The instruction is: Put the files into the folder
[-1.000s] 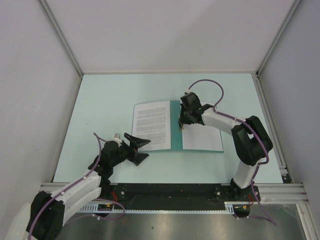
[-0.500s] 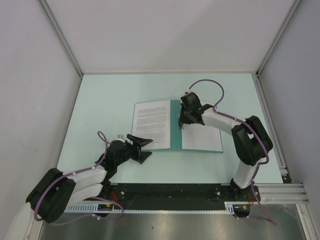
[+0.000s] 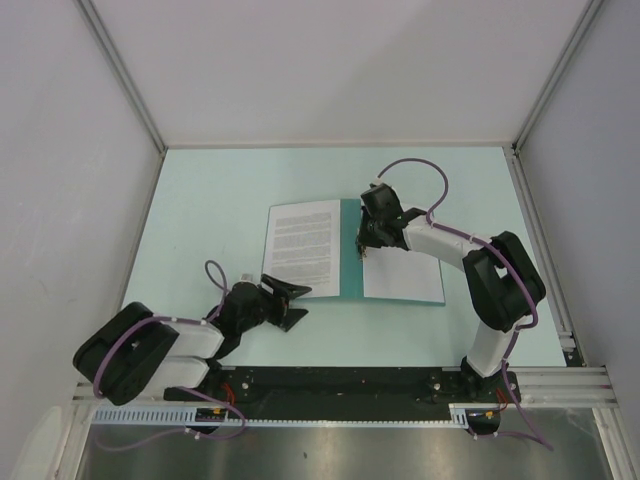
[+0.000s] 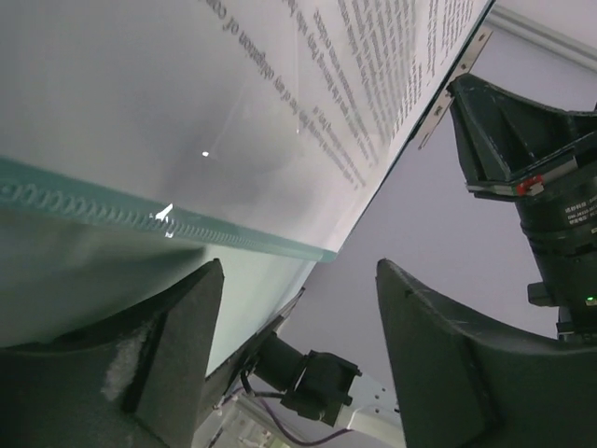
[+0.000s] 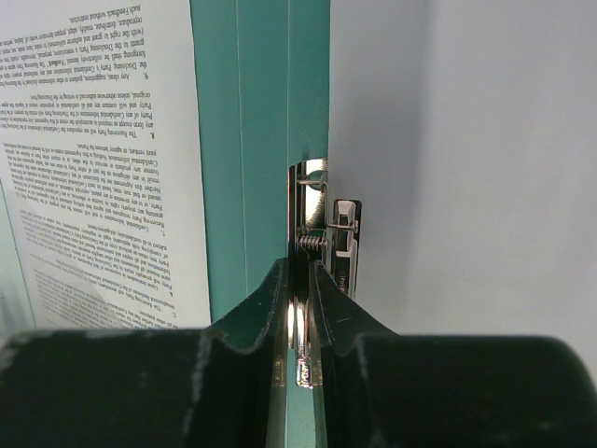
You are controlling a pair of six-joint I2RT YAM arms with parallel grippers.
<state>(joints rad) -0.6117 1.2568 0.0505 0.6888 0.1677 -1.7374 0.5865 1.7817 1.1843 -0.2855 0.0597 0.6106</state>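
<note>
The teal folder (image 3: pixel 350 250) lies open on the table. The printed sheet (image 3: pixel 302 245) lies on its left half and the nearly blank sheet (image 3: pixel 405 275) on its right half. My right gripper (image 3: pixel 366 243) is at the spine, shut on the folder's metal clip (image 5: pixel 322 224); the right wrist view shows the teal spine (image 5: pixel 252 140) between the printed sheet (image 5: pixel 103 159) and the blank sheet (image 5: pixel 466 168). My left gripper (image 3: pixel 307 302) is open and empty just off the folder's near left corner. The left wrist view shows the folder's edge (image 4: pixel 140 219) under the printed sheet (image 4: pixel 280 112).
The pale mint tabletop (image 3: pixel 210 210) is walled in by white panels at the left, back and right. A metal rail (image 3: pixel 540 380) runs along the near edge by the arm bases.
My left arm has folded back toward its base, and its open gripper has shifted slightly right, staying by the folder's near left corner. The right arm, folder and sheets have not moved.
</note>
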